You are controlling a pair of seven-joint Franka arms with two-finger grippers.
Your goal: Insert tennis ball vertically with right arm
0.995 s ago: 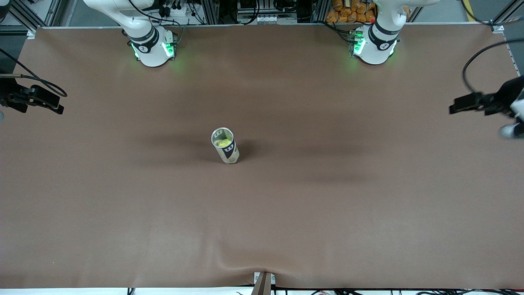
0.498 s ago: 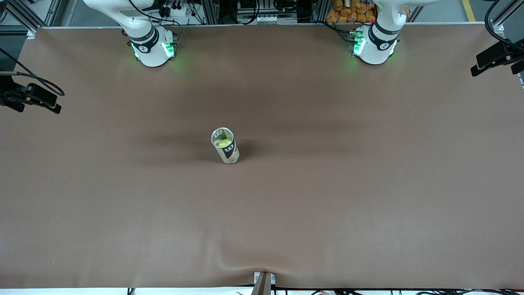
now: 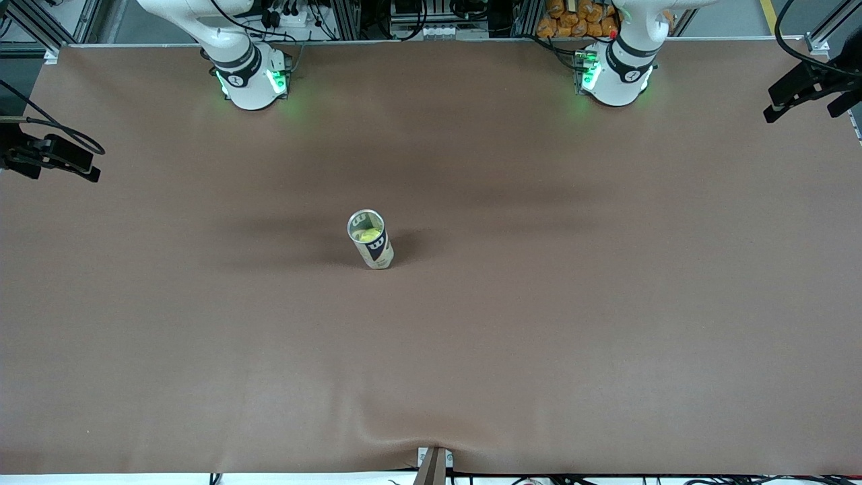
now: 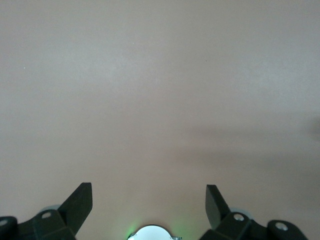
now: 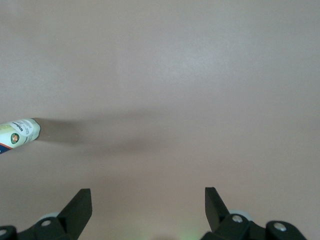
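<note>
- Can [image 3: 370,240] upright mid-table [image 3: 539,337], logo "W" on label; tennis ball [image 3: 368,235] inside.
- Right gripper [image 5: 148,200] — fingers spread, empty, over its table end.
- Left gripper [image 4: 149,200] — spread, empty, over its table end.

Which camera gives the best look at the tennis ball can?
The front view: the can stands upright on the table with its open top showing a yellow tennis ball inside. The right wrist view catches only the can's bottom end at the picture's edge. The left wrist view shows none of it.
</note>
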